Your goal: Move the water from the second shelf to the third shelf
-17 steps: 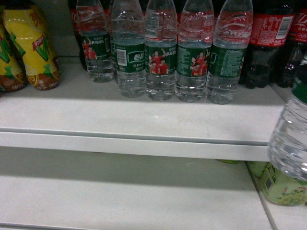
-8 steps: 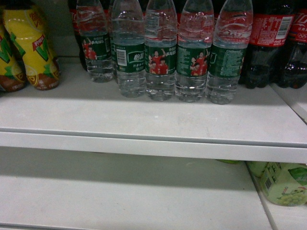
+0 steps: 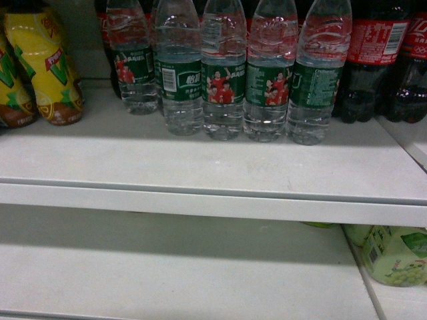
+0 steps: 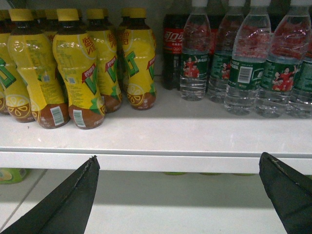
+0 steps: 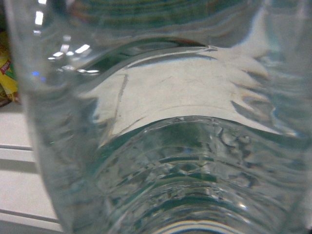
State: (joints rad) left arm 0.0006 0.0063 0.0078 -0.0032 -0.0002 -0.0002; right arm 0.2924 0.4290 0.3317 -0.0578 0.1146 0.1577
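Several water bottles (image 3: 223,80) with green labels stand in a row on the upper shelf (image 3: 200,163); the left wrist view shows them (image 4: 243,63) too. One clear ribbed water bottle (image 5: 185,165) fills the right wrist view, pressed close to the camera and held by my right gripper, whose fingers are hidden behind it. That bottle and the right arm are out of the head view. My left gripper (image 4: 178,195) hangs open in front of the shelf edge, its black fingers (image 4: 68,204) wide apart with nothing between them.
Yellow tea bottles (image 3: 43,63) stand at the left of the upper shelf and dark cola bottles (image 3: 373,60) at the right. The lower shelf (image 3: 167,273) carries pale green drink cartons (image 3: 393,257) at its right end.
One second ago the held water bottle showed at the right edge of the head view. It has moved out of that view to the right. The shelf bottles have not moved.
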